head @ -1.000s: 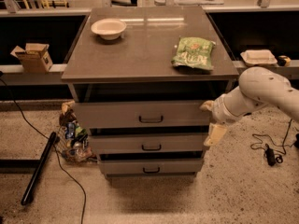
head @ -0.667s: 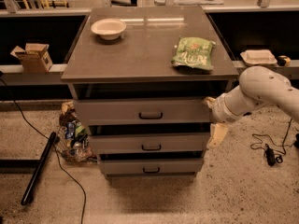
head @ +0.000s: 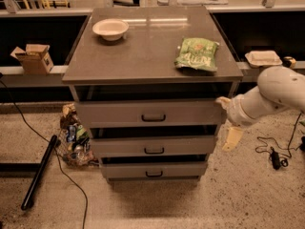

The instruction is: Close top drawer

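Note:
The top drawer (head: pixel 152 113) of the grey cabinet stands pulled out a little, with a dark gap above its flat front and a small dark loop handle (head: pixel 153 118) at its middle. My gripper (head: pixel 228 120) is at the drawer front's right end. It is open. One cream finger (head: pixel 222 101) is by the front's upper right corner, and the other finger (head: pixel 232 138) hangs lower, beside the cabinet's right side. My white arm (head: pixel 279 92) reaches in from the right.
Two lower drawers (head: pixel 153 147) also stand slightly out. On the cabinet top (head: pixel 147 51) sit a white bowl (head: pixel 110 29) and a green chip bag (head: pixel 197 55). A bag of cans (head: pixel 74 140), a black pole (head: pixel 39 173) and cables lie on the floor at left. A cardboard box (head: pixel 33 57) sits on the left shelf.
My gripper and arm have shifted slightly to the right along the drawer's right end. The drawer front has moved in slightly.

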Controlling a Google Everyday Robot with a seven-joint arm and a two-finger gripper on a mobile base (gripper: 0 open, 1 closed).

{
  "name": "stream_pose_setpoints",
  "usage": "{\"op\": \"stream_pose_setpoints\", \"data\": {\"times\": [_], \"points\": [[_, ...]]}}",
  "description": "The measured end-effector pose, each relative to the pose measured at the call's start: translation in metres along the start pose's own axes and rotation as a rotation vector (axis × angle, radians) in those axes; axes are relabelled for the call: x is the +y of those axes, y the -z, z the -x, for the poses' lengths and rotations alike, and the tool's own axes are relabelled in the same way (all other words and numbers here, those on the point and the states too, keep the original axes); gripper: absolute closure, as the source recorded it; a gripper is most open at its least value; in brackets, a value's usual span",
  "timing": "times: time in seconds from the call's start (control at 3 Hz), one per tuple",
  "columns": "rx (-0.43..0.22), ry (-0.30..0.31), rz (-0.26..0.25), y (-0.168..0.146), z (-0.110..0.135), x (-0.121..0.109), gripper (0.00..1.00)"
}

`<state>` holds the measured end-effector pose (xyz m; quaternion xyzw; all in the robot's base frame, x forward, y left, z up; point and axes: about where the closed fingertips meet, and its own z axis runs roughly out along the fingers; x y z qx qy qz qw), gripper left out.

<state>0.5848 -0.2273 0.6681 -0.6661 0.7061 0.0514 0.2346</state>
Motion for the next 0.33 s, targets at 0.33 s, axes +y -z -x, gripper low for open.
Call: {"op": "stream_pose_setpoints", "data": {"times": [0.33], "points": [[0.016,0.002,-0.032,0.0312,-0.0007,0.0076,0.00]]}}
